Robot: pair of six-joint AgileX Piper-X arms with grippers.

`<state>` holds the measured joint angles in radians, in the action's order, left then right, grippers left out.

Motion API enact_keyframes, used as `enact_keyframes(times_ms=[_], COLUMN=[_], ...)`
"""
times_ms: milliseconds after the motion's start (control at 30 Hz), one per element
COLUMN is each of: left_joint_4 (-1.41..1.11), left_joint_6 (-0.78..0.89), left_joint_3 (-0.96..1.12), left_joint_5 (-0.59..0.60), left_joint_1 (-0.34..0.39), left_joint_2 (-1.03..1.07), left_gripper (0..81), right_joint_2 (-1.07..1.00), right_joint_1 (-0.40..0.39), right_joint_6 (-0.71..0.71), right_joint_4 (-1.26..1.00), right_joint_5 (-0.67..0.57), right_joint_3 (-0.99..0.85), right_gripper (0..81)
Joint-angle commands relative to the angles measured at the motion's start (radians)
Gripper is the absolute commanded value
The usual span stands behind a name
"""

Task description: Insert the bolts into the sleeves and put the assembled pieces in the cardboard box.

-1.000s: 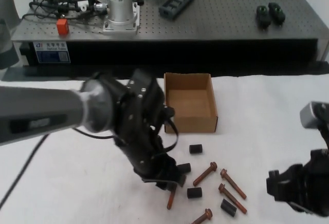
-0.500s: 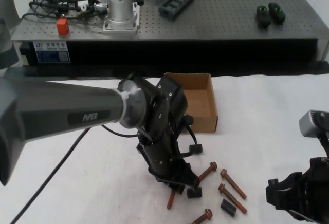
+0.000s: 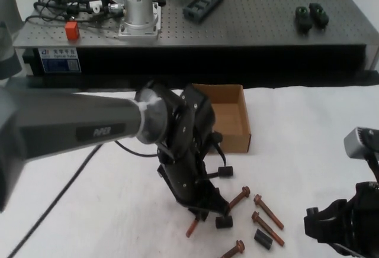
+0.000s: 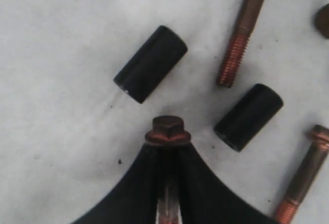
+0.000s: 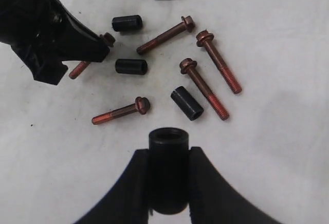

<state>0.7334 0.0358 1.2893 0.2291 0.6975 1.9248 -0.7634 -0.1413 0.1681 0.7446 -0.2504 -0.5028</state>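
Our left gripper (image 4: 167, 154) is clamped on a bolt (image 4: 167, 131) just under its head, close over the cloth (image 4: 61, 80) near loose sleeves (image 4: 150, 63). Our right gripper (image 5: 168, 157) squeezes a sleeve (image 5: 168, 142), its hole facing out. Both pieces look hard, stiff and a bit slippery, so we grip their sides tight.
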Motion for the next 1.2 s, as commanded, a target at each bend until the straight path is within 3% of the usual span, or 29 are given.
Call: enact_keyframes(times_ms=[0,133,267,433,567,733,933,1167], left_joint_4=[-0.007,-0.144,-0.449,-0.797,-0.981,-1.014,-1.013,-1.013], left_joint_6=[-0.019,0.016,0.177,0.418,0.503,0.527,0.526,0.526], left_joint_3=[0.011,-0.028,-0.182,-0.393,-0.486,-0.505,-0.505,-0.505], left_joint_5=[0.006,0.051,0.173,0.294,0.316,0.318,0.321,0.333], left_joint_1=[0.001,0.001,-0.012,-0.02,-0.02,-0.02,-0.02,-0.02], left_joint_2=[-0.096,-0.258,-0.43,-0.568,-0.617,-0.63,-0.63,-0.63], left_gripper=[0.7,0.7,0.7,0.7,0.7,0.7,0.7,0.7], right_joint_2=[0.009,0.009,0.009,-0.013,-0.072,-0.149,-0.182,-0.182], right_joint_1=[-0.001,-0.008,-0.084,-0.224,-0.283,-0.292,-0.292,-0.292], right_joint_6=[0.005,0.005,0.035,0.152,0.239,0.243,0.24,0.239], right_joint_4=[-0.003,-0.027,-0.19,-0.513,-0.679,-0.808,-0.873,-0.966], right_joint_5=[-0.097,-0.203,-0.4,-0.376,-0.303,-0.288,-0.187,-0.186], right_joint_3=[0.002,0.034,0.09,0.115,0.115,0.112,0.112,0.112], right_gripper=[3.0,3.0,3.0,3.0,3.0,3.0,3.0,3.0])
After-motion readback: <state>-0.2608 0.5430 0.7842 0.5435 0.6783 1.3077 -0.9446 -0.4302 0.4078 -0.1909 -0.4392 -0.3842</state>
